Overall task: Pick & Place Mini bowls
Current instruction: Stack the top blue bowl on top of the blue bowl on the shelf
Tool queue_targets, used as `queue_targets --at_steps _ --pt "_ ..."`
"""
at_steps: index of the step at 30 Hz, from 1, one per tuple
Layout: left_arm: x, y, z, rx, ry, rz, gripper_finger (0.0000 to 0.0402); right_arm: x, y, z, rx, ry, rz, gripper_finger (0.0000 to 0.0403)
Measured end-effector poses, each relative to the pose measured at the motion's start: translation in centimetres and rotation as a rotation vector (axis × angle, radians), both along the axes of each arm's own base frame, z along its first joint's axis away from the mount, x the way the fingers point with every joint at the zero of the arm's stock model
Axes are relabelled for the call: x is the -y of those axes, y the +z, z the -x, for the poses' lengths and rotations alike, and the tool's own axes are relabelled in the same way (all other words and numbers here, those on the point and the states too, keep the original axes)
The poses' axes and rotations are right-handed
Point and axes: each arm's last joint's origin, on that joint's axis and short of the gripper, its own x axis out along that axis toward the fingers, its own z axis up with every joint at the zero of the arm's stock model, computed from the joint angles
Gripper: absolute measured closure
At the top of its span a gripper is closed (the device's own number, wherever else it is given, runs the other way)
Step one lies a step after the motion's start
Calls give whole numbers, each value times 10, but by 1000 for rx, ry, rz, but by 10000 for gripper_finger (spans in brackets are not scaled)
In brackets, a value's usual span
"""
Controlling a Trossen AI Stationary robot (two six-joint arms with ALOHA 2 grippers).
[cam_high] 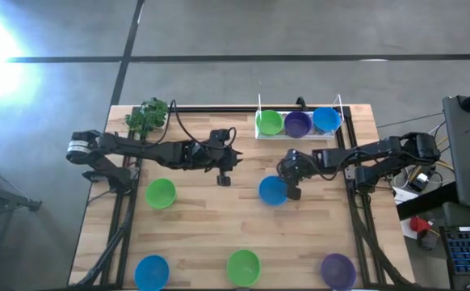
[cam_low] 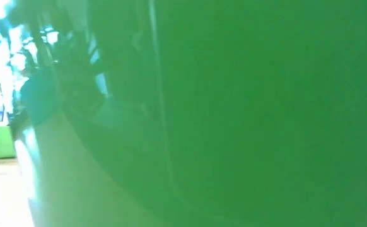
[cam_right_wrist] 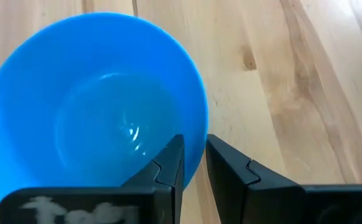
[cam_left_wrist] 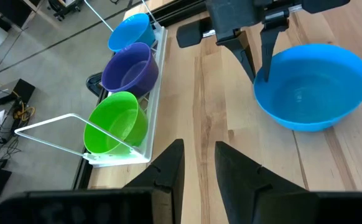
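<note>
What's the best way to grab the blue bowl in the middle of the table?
Pinch the rim of the blue bowl from above, one finger inside and one outside. It sits upright and open, and its wall is thin. The right gripper already straddles that rim on its own side.

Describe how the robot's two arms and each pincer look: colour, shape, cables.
Both arms are black and jointed, built of slim links. The left arm has a silver band near its base and a black cable looping over it. The right arm ends near loose wiring. The left pincer and right pincer each have two dark, flat, tapered fingers.
</note>
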Motion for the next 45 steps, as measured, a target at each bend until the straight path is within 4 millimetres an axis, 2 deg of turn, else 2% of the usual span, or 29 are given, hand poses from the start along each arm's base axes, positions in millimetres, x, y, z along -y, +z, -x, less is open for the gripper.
queue_targets --at_steps 8,14,20,25,31,38,45 --pt "0 0 0 0 0 0 317 0 -4 3 -9 -2 -1 342" --pt "0 0 0 0 0 0 316 0 -4 3 -6 -23 -16 388" --pt "0 0 0 0 0 0 316 1 2 0 16 -26 -1 394" --pt "0 0 0 -1 0 -1 316 3 27 -4 72 4 56 394" --pt "0 0 0 -1 2 -4 316 19 69 3 49 -113 121 395" --pt "-1 0 0 -3 18 -20 317 49 115 20 39 -290 168 395" --pt "-1 0 0 -3 18 -20 316 87 142 38 -36 -538 285 395"
